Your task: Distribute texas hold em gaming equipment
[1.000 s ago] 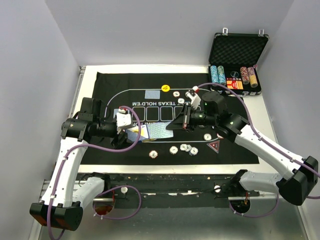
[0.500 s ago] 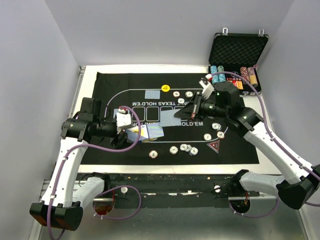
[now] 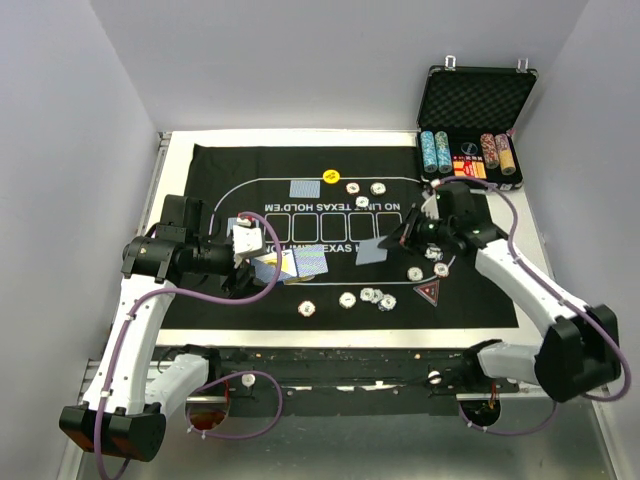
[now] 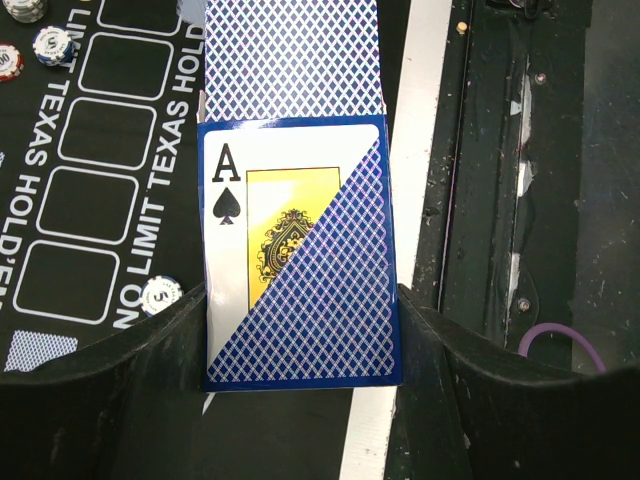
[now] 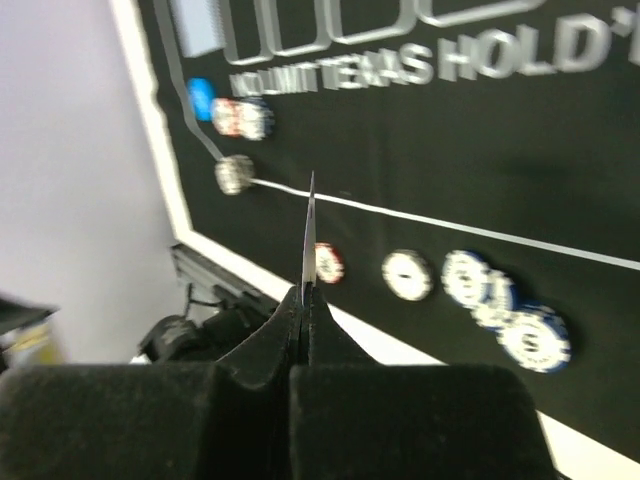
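Over felt (image 5: 500,150), right tool (image 5: 303,300) pinches seemingly thin card (image 5: 309,230).

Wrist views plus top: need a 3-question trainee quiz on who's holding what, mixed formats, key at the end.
1. True or false: the metal case is closed.
2. The right fingers pinch: A) a die, B) a playing card seen edge-on, C) a pen.
3. Fill in: the card deck between the left fingers shows the ace of ____.
Key: 1 false; 2 B; 3 spades.
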### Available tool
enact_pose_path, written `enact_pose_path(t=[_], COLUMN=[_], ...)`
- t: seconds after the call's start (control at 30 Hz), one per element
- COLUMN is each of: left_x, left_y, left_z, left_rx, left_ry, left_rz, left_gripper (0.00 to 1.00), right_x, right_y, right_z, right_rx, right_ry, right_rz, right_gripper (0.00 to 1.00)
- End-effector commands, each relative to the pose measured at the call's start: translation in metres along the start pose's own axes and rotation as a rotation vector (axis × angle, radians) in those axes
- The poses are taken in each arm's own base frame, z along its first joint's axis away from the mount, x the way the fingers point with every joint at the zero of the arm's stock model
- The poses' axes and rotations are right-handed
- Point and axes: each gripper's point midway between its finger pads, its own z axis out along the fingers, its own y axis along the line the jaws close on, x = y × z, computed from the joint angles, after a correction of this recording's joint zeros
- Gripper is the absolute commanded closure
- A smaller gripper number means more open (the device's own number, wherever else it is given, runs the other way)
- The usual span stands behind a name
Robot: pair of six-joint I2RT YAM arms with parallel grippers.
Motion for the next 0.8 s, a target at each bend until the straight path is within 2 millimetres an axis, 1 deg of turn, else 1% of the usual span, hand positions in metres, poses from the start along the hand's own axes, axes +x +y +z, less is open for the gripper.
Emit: enact_pose_path(t=[0.0,0.07,0.13,0.33,0.4,0.5,0.57,0.67,0.77], left_x=[-0.021,-0.02,-0.02,-0.019,-0.019,-0.019,-0.019,-0.019,-0.019], left_y=[-0.004,-0.004,-0.005,-0.005,-0.005,-0.005,-0.006,-0.006,-0.006], left_z=[-0.006,-0.007,-0.006,-0.006,-0.005,-0.005,-0.006,-0.006,-0.006], left_rx=[-0.001,-0.003,-0.003,0.0,0.001,0.004,0.003,0.0,0.002], left_ry=[-0.06,-0.06,-0.058,-0.055,-0.057,-0.058,-0.057,-0.056,-0.056], left_rz=[0.063,0.059,0.059,0.056,0.054,0.055,0.055,0.057,0.059], left_gripper=[0.81,0.81,0.8,0.81,0.81,0.81,0.81,0.81,0.81], right_x=[0.007,0.007,0.006,-0.007,-0.01,-0.01,-0.006,-0.004,-0.003], right_y=[-0.051,-0.064,-0.073,-0.092,-0.1,-0.119,-0.135,-0.151,-0.16], right_z=[0.03,0.038,0.045,0.057,0.06,0.064,0.063,0.057,0.05], right_rx=[0.076,0.102,0.125,0.188,0.22,0.289,0.353,0.423,0.466], right_ry=[0.012,0.006,0.004,-0.019,-0.031,-0.031,-0.025,-0.035,-0.057], right_rz=[0.038,0.046,0.048,0.028,0.015,0.007,0.001,-0.014,-0.032], right_gripper=[0.99,0.99,0.99,0.99,0.99,0.99,0.99,0.99,0.99])
